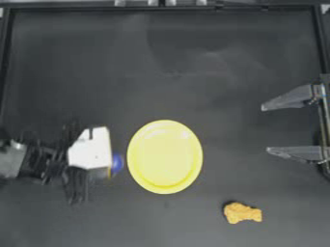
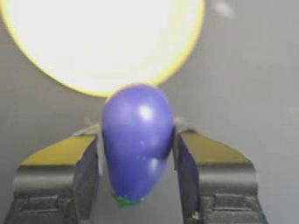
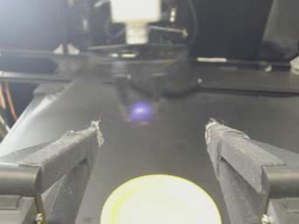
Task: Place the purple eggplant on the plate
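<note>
Left gripper [image 2: 138, 144]: purple eggplant [image 2: 137, 140] is clamped between jaws, just beside yellow plate [image 1: 164, 157] rim | right gripper [image 1: 268, 129]: parked at right table edge, jaws held wide

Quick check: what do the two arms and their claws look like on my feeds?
Left claw: dark grey jaws with yellow upper faces, behind a white wrist block trailing black cables. Right claw: two plain grey tapered jaws on a dark frame.
</note>
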You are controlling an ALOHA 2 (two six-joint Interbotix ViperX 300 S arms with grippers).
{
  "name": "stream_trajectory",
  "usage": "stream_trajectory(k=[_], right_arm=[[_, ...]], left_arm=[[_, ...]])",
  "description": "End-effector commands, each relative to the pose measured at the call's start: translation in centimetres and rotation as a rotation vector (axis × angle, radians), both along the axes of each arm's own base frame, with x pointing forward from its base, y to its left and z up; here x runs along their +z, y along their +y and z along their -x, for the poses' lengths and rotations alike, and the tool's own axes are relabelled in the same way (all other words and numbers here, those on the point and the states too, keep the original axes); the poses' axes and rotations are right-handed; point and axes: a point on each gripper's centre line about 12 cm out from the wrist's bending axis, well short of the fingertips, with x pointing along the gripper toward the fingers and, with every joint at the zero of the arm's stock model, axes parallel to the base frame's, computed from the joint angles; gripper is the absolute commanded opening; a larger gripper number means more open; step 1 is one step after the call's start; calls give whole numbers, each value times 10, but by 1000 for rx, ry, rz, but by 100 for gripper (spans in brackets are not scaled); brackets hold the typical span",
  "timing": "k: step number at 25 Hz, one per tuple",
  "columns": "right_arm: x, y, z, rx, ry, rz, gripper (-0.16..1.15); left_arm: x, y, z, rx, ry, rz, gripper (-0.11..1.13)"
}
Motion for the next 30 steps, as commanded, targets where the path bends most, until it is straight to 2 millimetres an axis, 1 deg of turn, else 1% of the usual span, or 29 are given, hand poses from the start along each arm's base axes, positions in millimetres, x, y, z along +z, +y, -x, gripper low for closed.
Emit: stream_trajectory(k=[1,3,7,13,17,23,30], right_arm=[[8,0,-3,0,-22,-1,100],[8,0,-4,0,-18,-1,100],[6,0,-7,0,-12,-1,100],[3,0,-12,1,-5,-2,100],[1,0,-14,1,-5,0,100],[0,0,-13,1,-5,0,100],[-1,0,-13,2,-3,4,100]], left_arm=[[34,14,-16,-39,-86,-56,41],[37,21,-26,-56,-85,-83,41],[33,29,-47,-92,-56,-125,41],[15,40,-81,-131,-7,-138,41],[3,44,-97,-165,-12,-132,41],[-21,54,-109,-163,2,-85,41],[-39,57,-115,-164,6,-54,41]])
